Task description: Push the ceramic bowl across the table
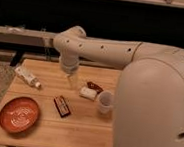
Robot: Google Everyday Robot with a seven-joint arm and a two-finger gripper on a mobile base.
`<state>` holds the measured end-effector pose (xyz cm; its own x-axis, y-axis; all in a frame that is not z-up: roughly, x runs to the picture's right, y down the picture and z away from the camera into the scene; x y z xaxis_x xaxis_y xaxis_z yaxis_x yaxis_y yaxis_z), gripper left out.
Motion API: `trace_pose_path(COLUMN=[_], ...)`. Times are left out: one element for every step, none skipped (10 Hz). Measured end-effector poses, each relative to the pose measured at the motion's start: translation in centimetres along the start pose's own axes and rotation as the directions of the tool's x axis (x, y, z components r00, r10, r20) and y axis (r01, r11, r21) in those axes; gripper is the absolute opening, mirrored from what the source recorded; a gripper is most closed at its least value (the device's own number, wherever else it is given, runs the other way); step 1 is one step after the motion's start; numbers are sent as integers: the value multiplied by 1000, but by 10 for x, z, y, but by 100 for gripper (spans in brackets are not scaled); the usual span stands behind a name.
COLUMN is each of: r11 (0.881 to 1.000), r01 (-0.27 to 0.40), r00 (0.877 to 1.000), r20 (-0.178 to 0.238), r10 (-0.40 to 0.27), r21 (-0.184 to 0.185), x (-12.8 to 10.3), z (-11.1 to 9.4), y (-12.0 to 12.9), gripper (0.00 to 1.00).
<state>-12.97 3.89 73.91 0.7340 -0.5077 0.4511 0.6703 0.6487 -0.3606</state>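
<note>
Orange-red, shallow round ceramic bowl point(19, 114) at the front-left corner of the light-wood plank table point(83, 131).
I see my pale gripper point(70, 79) pointing down over the table's back middle, well apart from the bowl; open or closed, I cannot tell.

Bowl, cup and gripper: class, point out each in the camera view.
bowl point(19, 114), camera view, swirled inside.
cup point(104, 102), camera view, side wall.
gripper point(70, 79), camera view, tip, over the table's point(78, 133) far side.

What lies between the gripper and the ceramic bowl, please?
In the camera view, only bare table separates the gripper, over the table's middle, from the ceramic bowl.
</note>
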Motion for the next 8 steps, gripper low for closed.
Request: trace_pose_path(r11=[999,997,991,985,977,968,950,943], r01=[42,79,131,171,212,252,312,332], r00=[999,997,991,985,977,967,949,941], r20=[7,12,19,25,30,42,55,67], r10=[-42,-78,-130,-171,-212,-252,-311,-332], r21=[-5,-5,-5,-3,-2,-2,3,5], x=[-24,-45,-75,-98,-119,-142,-175,-189], z=[4,7,14,19,25,31,39,42], y=[6,10,18,24,28,33,38,41], gripper=[80,80,80,80,80,80,80,80])
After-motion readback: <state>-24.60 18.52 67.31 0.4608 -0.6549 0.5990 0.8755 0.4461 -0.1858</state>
